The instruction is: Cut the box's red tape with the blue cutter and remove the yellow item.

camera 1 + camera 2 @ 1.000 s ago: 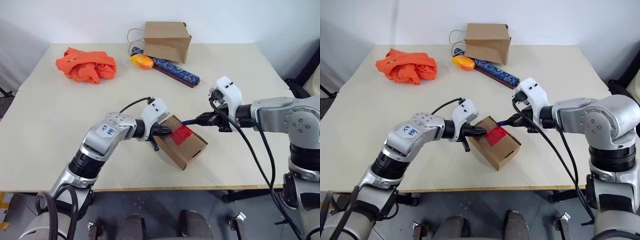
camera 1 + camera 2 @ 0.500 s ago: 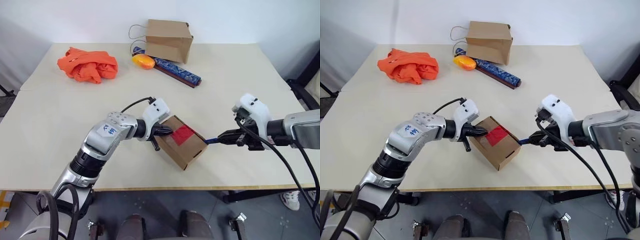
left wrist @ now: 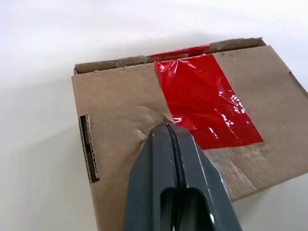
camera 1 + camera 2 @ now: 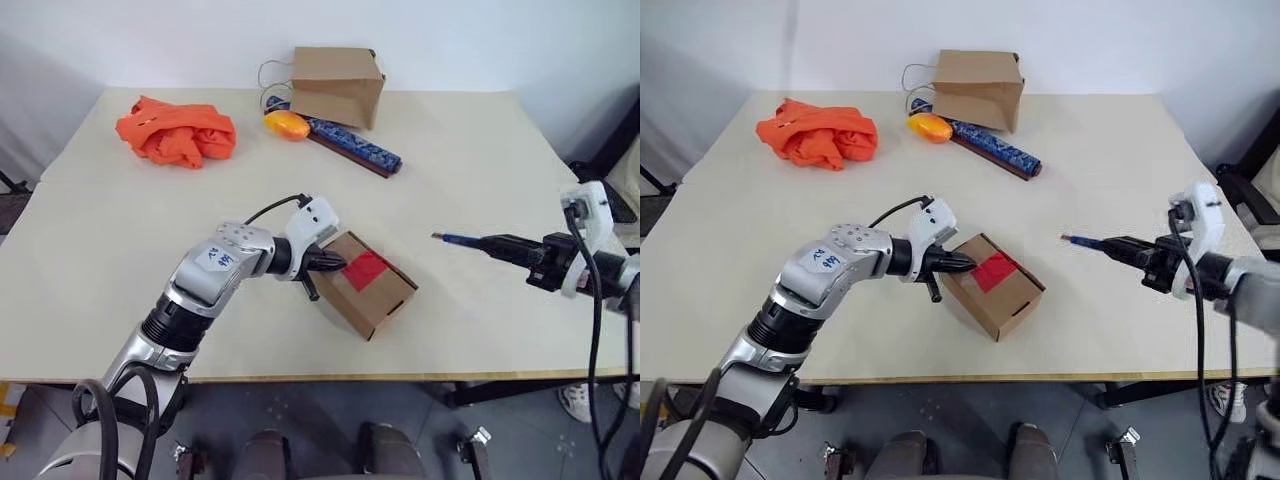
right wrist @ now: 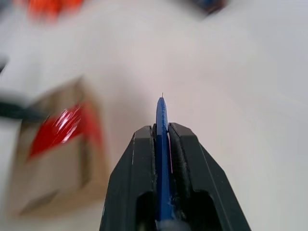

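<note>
- Left wrist view: left gripper [image 3: 169, 132], jaws closed and empty, presses the box [image 4: 368, 285]
- Right gripper [image 4: 500, 242] pinches the blue cutter [image 4: 455, 238]
- Box clear of the near bench [image 4: 480, 150] edge

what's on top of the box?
Red tape spans the box top, and the shut left pincer tip presses the cardboard beside it. The flaps are closed, so the inside is hidden.

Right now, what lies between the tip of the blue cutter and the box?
Only bare tabletop. In the head views the blue cutter, clamped in the right end effector, points toward the box across an open gap.
</note>
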Tool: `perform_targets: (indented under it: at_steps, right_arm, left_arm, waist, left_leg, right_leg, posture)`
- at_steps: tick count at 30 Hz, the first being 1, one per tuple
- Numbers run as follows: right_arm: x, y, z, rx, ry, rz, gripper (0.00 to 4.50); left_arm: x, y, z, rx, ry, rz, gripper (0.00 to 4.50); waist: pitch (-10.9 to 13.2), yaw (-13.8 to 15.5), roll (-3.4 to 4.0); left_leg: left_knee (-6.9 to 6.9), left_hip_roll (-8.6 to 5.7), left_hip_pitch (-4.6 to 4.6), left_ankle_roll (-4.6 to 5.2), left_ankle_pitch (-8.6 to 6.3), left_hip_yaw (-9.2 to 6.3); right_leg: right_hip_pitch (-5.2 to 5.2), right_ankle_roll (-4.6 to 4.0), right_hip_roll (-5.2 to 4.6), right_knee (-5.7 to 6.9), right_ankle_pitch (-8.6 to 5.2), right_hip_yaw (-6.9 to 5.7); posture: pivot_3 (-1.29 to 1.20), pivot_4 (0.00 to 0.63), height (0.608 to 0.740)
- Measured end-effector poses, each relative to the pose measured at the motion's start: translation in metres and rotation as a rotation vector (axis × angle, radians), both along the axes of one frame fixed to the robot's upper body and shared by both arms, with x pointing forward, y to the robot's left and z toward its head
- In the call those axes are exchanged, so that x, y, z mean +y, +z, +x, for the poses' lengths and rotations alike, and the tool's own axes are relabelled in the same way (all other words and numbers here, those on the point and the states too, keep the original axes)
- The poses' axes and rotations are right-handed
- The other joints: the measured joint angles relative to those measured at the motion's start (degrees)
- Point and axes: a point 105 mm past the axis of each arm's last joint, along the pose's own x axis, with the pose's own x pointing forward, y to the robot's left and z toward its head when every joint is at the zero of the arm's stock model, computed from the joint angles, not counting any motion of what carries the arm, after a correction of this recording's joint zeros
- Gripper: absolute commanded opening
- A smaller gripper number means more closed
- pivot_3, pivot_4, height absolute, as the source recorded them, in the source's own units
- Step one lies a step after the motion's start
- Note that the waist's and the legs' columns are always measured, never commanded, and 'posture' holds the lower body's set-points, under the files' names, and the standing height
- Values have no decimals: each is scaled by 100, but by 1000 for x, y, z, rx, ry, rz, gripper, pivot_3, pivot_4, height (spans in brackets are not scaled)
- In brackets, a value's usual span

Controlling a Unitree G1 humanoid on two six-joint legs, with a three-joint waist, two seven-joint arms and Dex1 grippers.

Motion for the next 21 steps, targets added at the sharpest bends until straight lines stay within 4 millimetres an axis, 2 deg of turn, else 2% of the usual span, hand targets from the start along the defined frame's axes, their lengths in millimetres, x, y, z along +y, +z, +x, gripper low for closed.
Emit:
perform_targets:
  at_steps: [2,3,5,6,7,11,14,17,21]
  right_arm:
    - [-19,-41,4,44,-115,38,142]
    - [-22,-52,5,43,-139,59,142]
    - [-21,-52,7,7,-133,69,142]
    - [-21,-53,9,-2,-138,71,862]
    - [-23,-55,11,-5,-153,82,1065]
    - [-32,-70,11,49,-208,85,2509]
    - [-32,-66,11,37,-206,84,3451]
    - [-35,-61,8,27,-203,51,4425]
    - [-38,-42,0,-11,-180,-53,4493]
  left_arm:
    - [5,2,3,-14,9,-36,0]
    - [9,4,5,-20,18,-51,0]
    - [12,6,7,-30,25,-65,0]
    - [14,7,9,-29,29,-73,0]
    - [17,8,10,-23,37,-87,0]
    - [38,24,18,-42,89,-126,0]
    - [42,36,19,-52,87,-152,0]
    - [47,39,15,-23,77,-167,0]
    - [66,40,3,12,81,-153,0]
  waist:
    - [11,-5,20]
    - [25,-7,43]
    - [40,-48,80]
    - [40,-57,81]
    - [44,-67,75]
    - [60,-72,84]
    - [61,-45,84]
    - [61,-2,84]
    - [64,-4,88]
  left_leg:
    - [-4,0,-4,-1,1,0]
    - [-3,0,-5,-1,1,2]
    - [-3,-1,-4,-1,1,13]
    - [-3,-1,-2,-1,1,11]
    - [-3,1,-4,-1,3,9]
    - [-5,0,-28,-1,3,9]
    - [-5,0,-49,-3,3,12]
    - [-6,0,-69,-5,1,12]
    - [-6,0,-91,-6,1,11]
  right_leg:
    - [-2,1,1,4,0,-1]
    - [-2,6,1,1,3,0]
    - [-3,13,1,-6,10,6]
    - [-3,13,2,-4,10,4]
    - [-3,10,5,-4,11,3]
    - [-31,12,4,-8,12,3]
    - [-52,20,4,-9,17,2]
    - [-68,24,4,-17,19,-2]
    - [-88,27,4,-19,21,-4]
  posture:
    - [0,150,740]
    - [0,150,740]
    - [0,150,740]
    - [0,150,740]
    - [0,150,740]
    - [0,150,740]
    - [0,150,740]
    - [0,150,740]
    - [0,150,740]
